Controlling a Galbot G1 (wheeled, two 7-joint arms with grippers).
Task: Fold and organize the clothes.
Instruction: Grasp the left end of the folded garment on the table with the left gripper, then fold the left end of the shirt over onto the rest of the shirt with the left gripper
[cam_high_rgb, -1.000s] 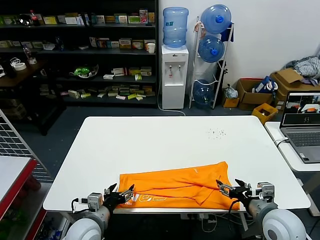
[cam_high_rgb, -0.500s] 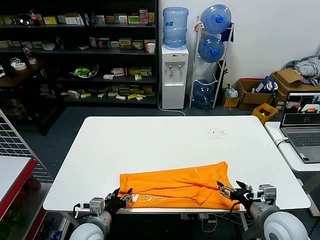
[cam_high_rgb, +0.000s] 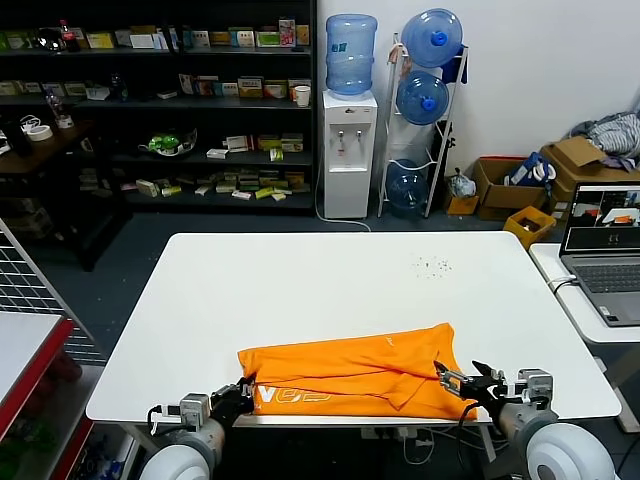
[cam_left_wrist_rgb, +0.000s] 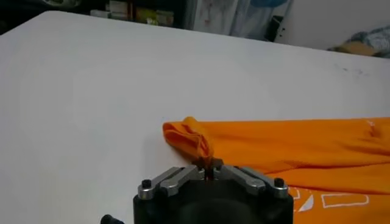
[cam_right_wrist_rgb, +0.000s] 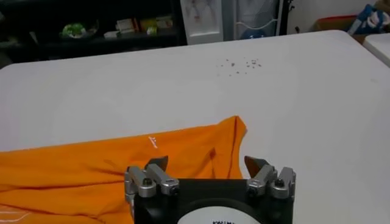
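Head view shows a white table (cam_high_rgb: 330, 290) with one orange T-shirt (cam_high_rgb: 350, 375) lying partly folded along its near edge, white lettering showing on the lower layer toward the robot's left. Both arms reach in from the near edge, one at each end of the shirt.

Left gripper (cam_high_rgb: 243, 394) sits at the shirt's near left corner. From its own wrist camera, the left gripper (cam_left_wrist_rgb: 209, 172) is clenched, its fingers pressed together on a small pinch of orange fabric at the hem, which puckers up into a ridge just ahead of them.

Right gripper (cam_high_rgb: 462, 385) rests at the shirt's near right corner. Its wrist camera shows the right gripper (cam_right_wrist_rgb: 207, 165) spread wide with nothing between the fingers; the shirt's pointed right corner lies just ahead of it.

Judging by this, the step in hand is taking hold of the near left corner. The next move likely calls for the right fingers to close on the fabric, then both corners lifting together, evenly, so the cloth does not twist or slip
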